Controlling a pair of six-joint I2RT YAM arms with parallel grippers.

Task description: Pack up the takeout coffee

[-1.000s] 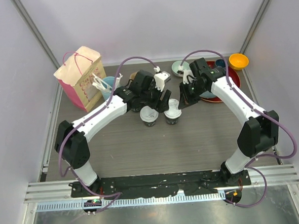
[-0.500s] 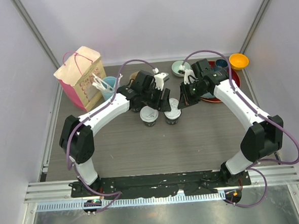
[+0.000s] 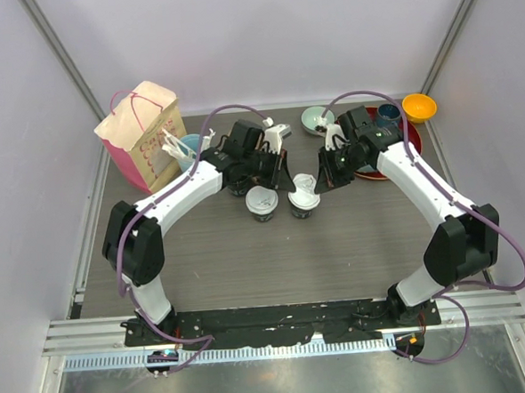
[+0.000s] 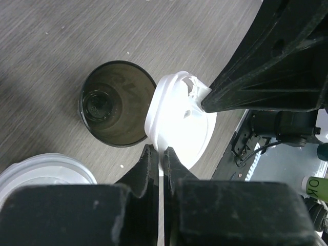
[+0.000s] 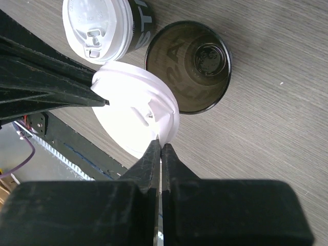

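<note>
Lid (image 4: 174, 130) tilted, clamped at opposite rims by left gripper (image 4: 159, 154) and right gripper (image 5: 160, 146), sip hole seemingly nearer the latter; cup (image 5: 187, 66) upright, uncovered.

Smooth white plastic lid (image 4: 177, 134), glossy dark cup (image 4: 117, 110) interior, matt wood-grain tabletop (image 4: 61, 41).

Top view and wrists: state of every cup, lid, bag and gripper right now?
lidded cup: upright, lid on.
open cup: upright, lid off.
loose lid: off its cup, pinched at opposite edges by both grippers.
left gripper: fingers shut on the loose lid's rim.
right gripper: fingers shut on the loose lid's rim.
gift bag: standing upright at the far left of the table.
</note>
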